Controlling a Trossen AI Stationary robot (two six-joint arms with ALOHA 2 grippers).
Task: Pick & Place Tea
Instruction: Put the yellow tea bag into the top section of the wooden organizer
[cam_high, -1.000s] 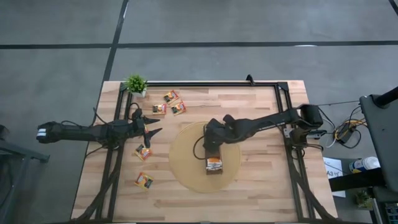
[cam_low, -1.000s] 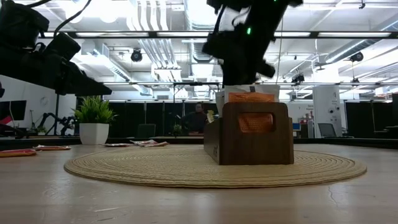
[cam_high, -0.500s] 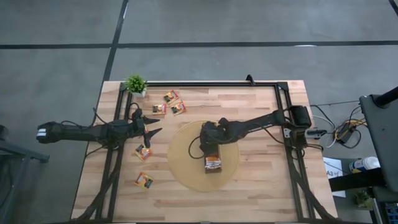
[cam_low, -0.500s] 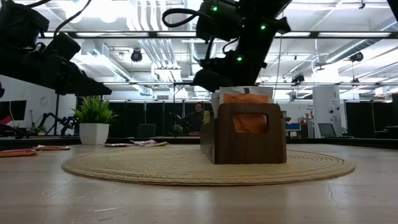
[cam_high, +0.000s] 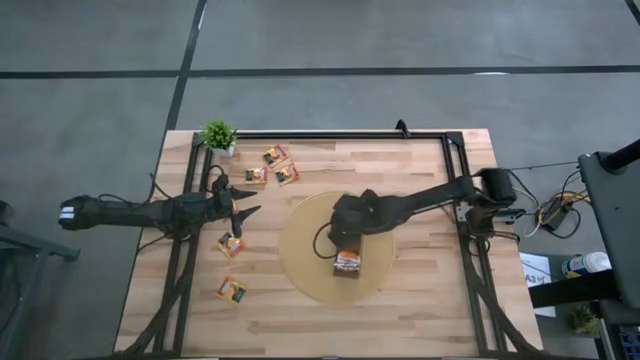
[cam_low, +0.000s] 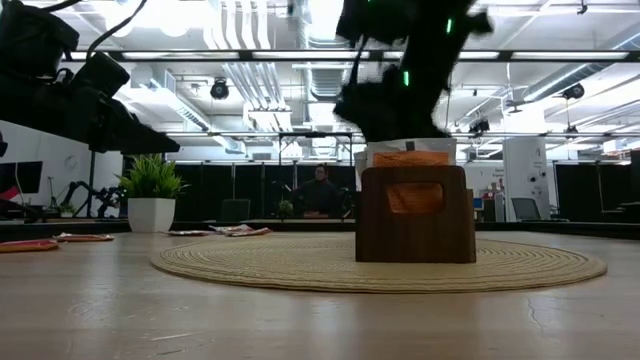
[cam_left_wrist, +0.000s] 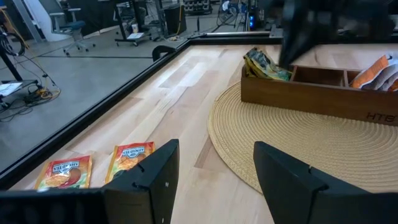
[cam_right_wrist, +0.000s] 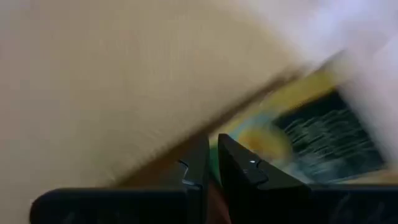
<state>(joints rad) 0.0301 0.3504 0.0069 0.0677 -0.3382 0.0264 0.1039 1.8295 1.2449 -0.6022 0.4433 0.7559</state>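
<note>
- Wooden table (cam_high: 420, 310), black frame round its edge.
- Round woven mat (cam_high: 305, 275) near the middle.
- Small potted plant (cam_high: 218, 135) at a corner.
- Five loose tea sachets (cam_high: 231, 290) beside the mat.

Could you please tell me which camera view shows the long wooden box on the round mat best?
The left wrist view: the wooden box shows its side and open compartments. The low view shows only its end; the high view has it mostly under the right arm; the right wrist view is blurred.

My view: wooden table (cam_high: 420, 310); round woven mat (cam_high: 305, 270) mid-table; brown box (cam_low: 415, 215) on mat; potted plant (cam_high: 218, 135) at far left corner.
</note>
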